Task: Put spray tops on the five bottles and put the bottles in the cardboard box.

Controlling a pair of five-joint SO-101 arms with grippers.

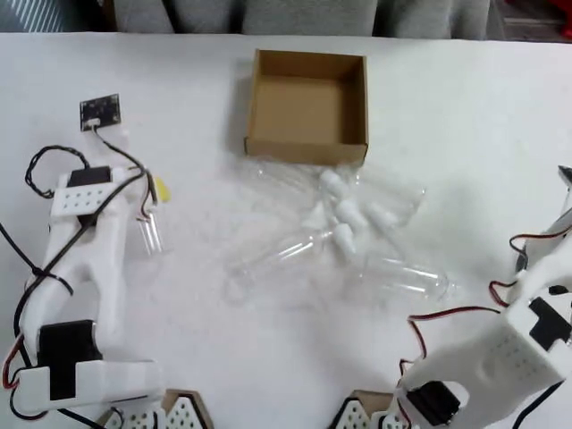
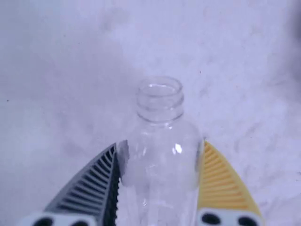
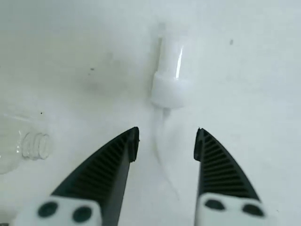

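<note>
My left gripper (image 2: 160,146) is shut on a clear, capless bottle (image 2: 160,101), whose open neck sticks out past the grey and yellow fingers. From above, that bottle (image 1: 149,234) and the left gripper (image 1: 150,210) sit at the table's left side. My right gripper (image 3: 167,133) is open just above the table. A white spray top (image 3: 168,84) lies beyond its fingertips, with its thin tube running back between them. The neck of another clear bottle (image 3: 35,145) lies off to one side. The cardboard box (image 1: 308,147) stands open at the back centre.
In front of the box lies a loose pile of several clear bottles (image 1: 286,250) and white spray tops (image 1: 344,214). A small circuit board (image 1: 99,110) with wires sits at the back left. The right arm's body (image 1: 500,357) fills the front right corner.
</note>
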